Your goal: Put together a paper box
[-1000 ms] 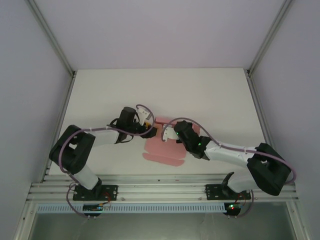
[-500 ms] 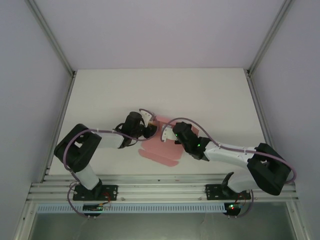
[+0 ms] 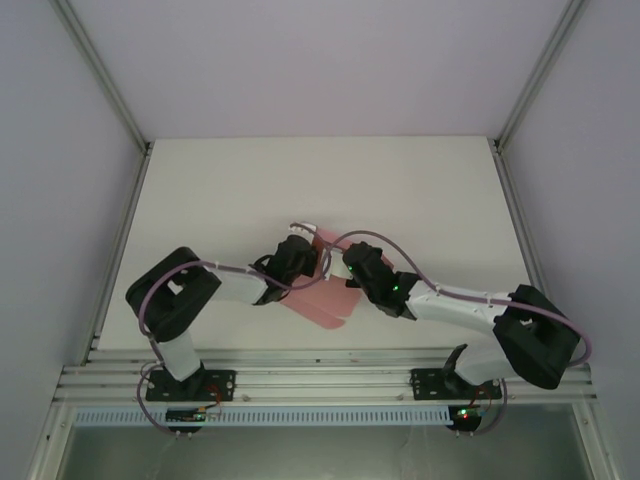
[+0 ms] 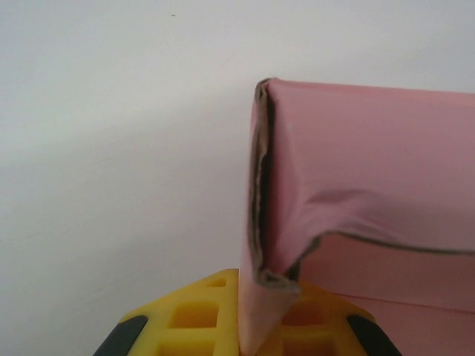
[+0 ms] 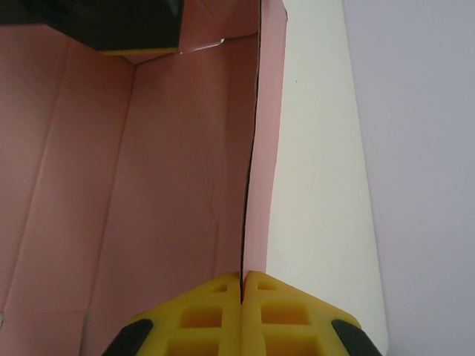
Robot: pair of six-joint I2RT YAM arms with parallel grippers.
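Note:
The pink paper box (image 3: 322,300) lies partly folded on the white table between the two arms, its near part flat and its far part raised. My left gripper (image 3: 309,250) is shut on a folded wall of the paper box (image 4: 356,193); the card runs down between the yellow fingers (image 4: 200,315). My right gripper (image 3: 335,268) is shut on the thin edge of another upright wall of the paper box (image 5: 263,156), which stands on edge between its yellow fingers (image 5: 211,315). The black and yellow left gripper (image 5: 141,41) shows at the far end of the pink sheet.
The white table (image 3: 330,190) stretches beyond the box to the back wall. Metal frame posts (image 3: 110,90) rise at both back corners. A rail (image 3: 320,385) runs along the near edge, with both arm bases on it.
The left gripper has swung to the right, reached the box and shut on its wall. The pink sheet has shifted and lifted between the grippers. The right arm has barely moved.

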